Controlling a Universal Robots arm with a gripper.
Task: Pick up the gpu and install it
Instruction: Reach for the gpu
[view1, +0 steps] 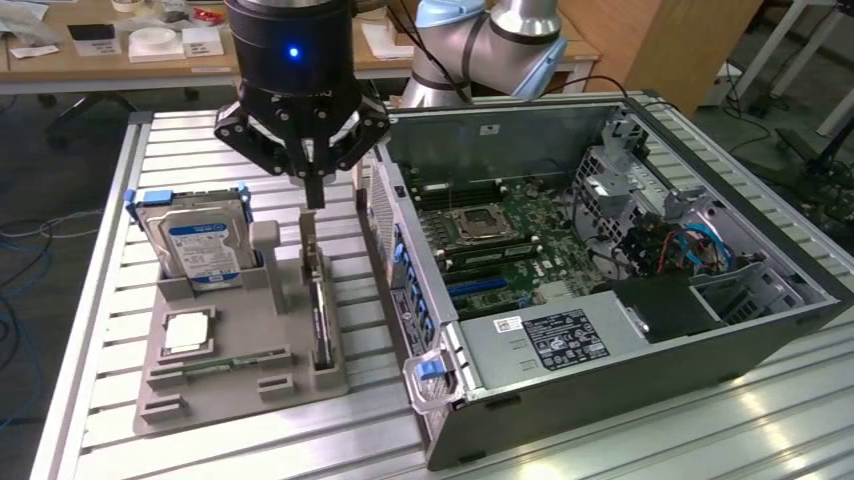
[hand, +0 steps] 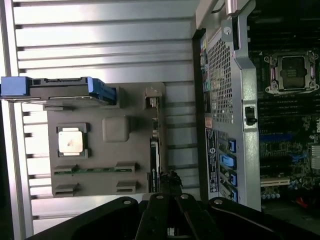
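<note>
The gpu (view1: 318, 295) stands on edge in a slot along the side of the grey holder (view1: 234, 385) nearest the computer case. It is a thin dark card with a silver bracket at its far end. In the wrist view the gpu (hand: 155, 155) appears edge-on on the grey holder (hand: 115, 150). My gripper (view1: 314, 198) hangs straight down over the card's bracket end, its fingers shut together into one narrow tip. The tip sits just above the card's top edge; whether it touches I cannot tell. The gripper (hand: 168, 184) lines up close beside the card's end.
An open computer case (view1: 747, 330) lies at the exterior view's right, its motherboard (view1: 501, 235) exposed and its rear wall (hand: 227, 90) close to the holder. The holder also carries a hard drive (view1: 200, 245), a processor (view1: 187, 335) and a memory stick (view1: 220, 366). All rest on a slatted metal table (view1: 200, 150).
</note>
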